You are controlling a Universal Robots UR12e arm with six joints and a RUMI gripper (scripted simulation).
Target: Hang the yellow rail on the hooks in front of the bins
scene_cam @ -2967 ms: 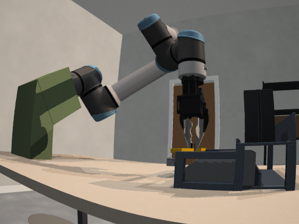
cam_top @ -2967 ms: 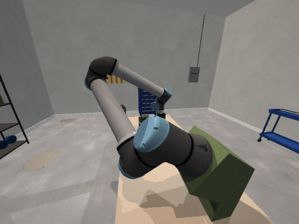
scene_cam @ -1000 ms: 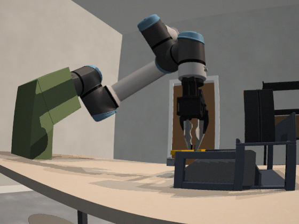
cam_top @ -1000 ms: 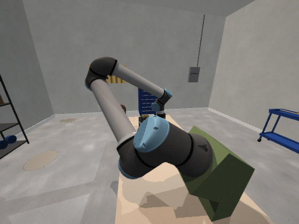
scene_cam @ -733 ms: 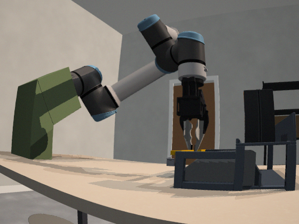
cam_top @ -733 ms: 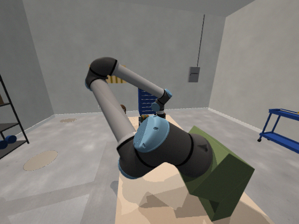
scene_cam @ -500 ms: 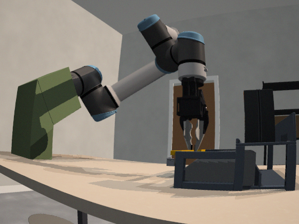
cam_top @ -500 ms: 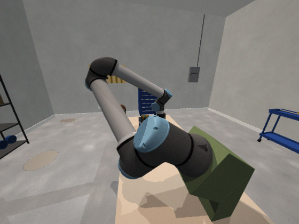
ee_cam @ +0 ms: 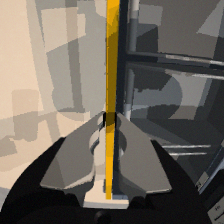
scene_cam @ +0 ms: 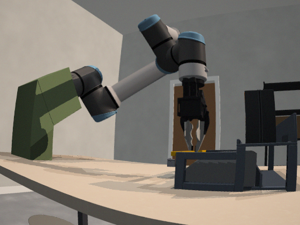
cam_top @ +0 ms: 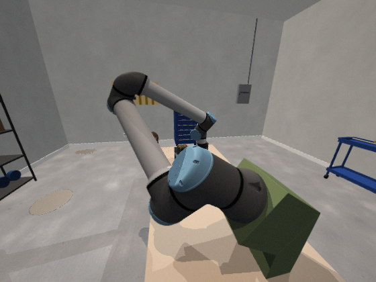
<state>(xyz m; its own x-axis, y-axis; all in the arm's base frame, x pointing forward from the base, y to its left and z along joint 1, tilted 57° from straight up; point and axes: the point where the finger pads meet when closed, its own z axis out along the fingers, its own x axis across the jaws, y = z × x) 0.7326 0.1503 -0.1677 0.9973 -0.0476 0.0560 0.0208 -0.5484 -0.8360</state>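
Above the wooden table (cam_top: 201, 235) (scene_cam: 120, 182), the gripper (scene_cam: 194, 150) (ee_cam: 110, 113) pinches the yellow rail (scene_cam: 182, 153) (ee_cam: 112, 65).

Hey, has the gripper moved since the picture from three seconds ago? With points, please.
No visible shift: in the exterior view, the gripper (scene_cam: 195, 150) (ee_cam: 110, 113) keeps its place against the door (scene_cam: 211, 107) behind it.
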